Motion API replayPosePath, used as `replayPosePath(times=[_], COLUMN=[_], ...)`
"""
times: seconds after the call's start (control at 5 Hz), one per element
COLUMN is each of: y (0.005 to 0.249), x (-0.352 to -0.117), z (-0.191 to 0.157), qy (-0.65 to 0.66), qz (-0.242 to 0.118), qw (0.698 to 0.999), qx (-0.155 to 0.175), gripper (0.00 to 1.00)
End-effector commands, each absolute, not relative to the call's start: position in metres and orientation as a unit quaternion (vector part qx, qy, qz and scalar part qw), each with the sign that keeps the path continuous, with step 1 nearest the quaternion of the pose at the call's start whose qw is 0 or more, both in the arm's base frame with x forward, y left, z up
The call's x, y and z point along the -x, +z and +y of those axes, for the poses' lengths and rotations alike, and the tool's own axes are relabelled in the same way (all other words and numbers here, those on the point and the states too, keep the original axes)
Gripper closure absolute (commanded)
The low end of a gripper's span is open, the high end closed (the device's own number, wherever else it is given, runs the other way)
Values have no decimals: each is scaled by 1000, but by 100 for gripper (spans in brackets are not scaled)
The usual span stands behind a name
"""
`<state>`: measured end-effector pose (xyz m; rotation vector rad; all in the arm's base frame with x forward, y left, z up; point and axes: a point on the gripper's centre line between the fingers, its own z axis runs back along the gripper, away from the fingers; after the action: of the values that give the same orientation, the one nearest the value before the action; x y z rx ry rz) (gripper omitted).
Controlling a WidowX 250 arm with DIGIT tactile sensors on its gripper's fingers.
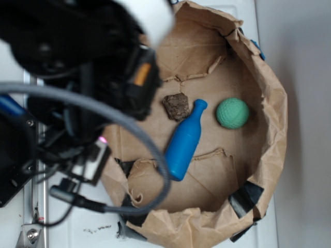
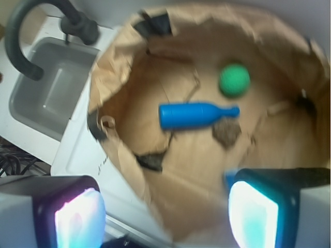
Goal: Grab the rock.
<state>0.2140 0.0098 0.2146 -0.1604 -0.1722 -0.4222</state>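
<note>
Sprawls across the white desk (image 1: 77,227): a torn brown paper bag (image 1: 269,155), flattened into a shallow bowl with crumpled walls and black tape at some edges. Beside it in the wrist view, sunk into the white surface, a small grey sink (image 2: 46,98) with a dark curved faucet (image 2: 26,31). Looms blurred over the bag's left side in the exterior view: the black robot arm (image 1: 72,67), trailed by a thick grey cable (image 1: 145,150). Seen from the wrist camera, the gripper (image 2: 165,212) with jaws spread wide apart, holding nothing, glowing fingertips (image 2: 253,214) at the frame's lower corners, above the bag's near rim. Lies on its side on the bag floor: a blue bottle (image 1: 184,140), neck pointing away from the arm's side. Just beside that neck, close to touching, the rock (image 1: 176,106), a rough brown lump, untouched and well apart from the jaws. Rests on the other side of the neck, near but apart: a green dimpled ball (image 1: 232,113).
</note>
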Motion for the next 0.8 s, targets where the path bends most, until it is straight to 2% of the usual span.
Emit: replayPosePath(times=[0.0,0.2,0.4,0.6], y=[208,178,149,120], x=[-254,-257,-256,-256], z=[11,17,21,34], qy=[-248,-272,-302,-297], qz=[-112,-105,-110,-95], qw=[960,955,944,945], qx=[59,53,70,93], gripper=[0,0,0,0])
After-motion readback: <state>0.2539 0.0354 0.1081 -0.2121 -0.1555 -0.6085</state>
